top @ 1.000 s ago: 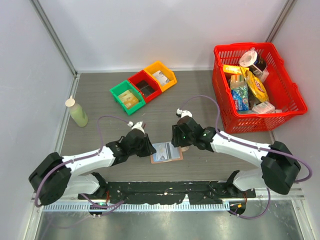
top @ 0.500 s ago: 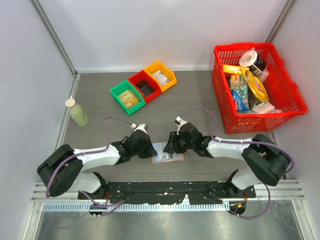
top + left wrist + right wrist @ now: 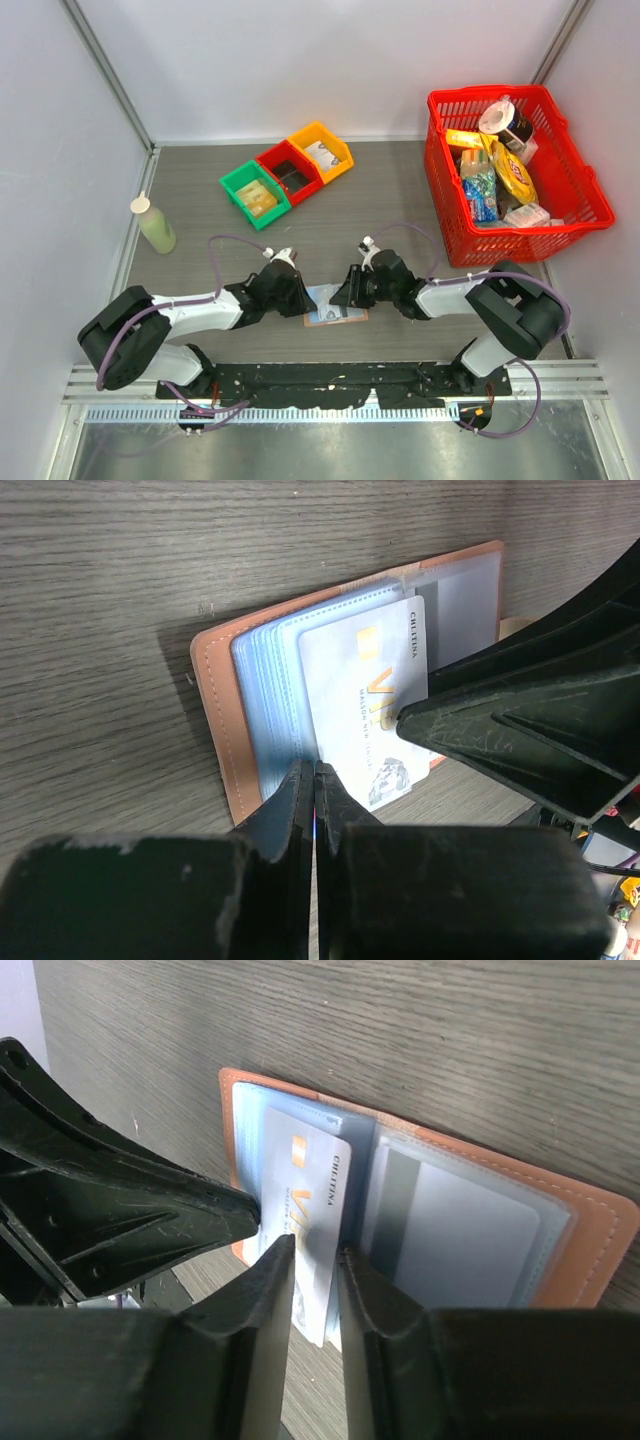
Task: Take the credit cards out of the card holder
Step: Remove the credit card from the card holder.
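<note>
Where my two arms meet over the near part of the table (image 3: pixel 400 190), my left gripper (image 3: pixel 300 297) and my right gripper (image 3: pixel 347 293) face each other. The card holder (image 3: pixel 335 312) lies spread open and flat under their tips.

In the left wrist view, my left fingers are pressed together. Their tips touch the near edge of the pale blue sleeves (image 3: pixel 265 695) inside the holder. Whether a sleeve is caught between them, I cannot tell. Just ahead and to the right of these tips a whitish credit card (image 3: pixel 365 705) lies on the sleeves. One finger of my right gripper comes in from the right and points at the card's right edge.

In the right wrist view, my right fingers stand a little apart, with only a narrow gap. The near end of the card shows in this gap. My left gripper is just to the left, with its tip at the card's left edge. The clear pocket (image 3: pixel 460 1230) of the holder lies ahead and to the right.
</note>
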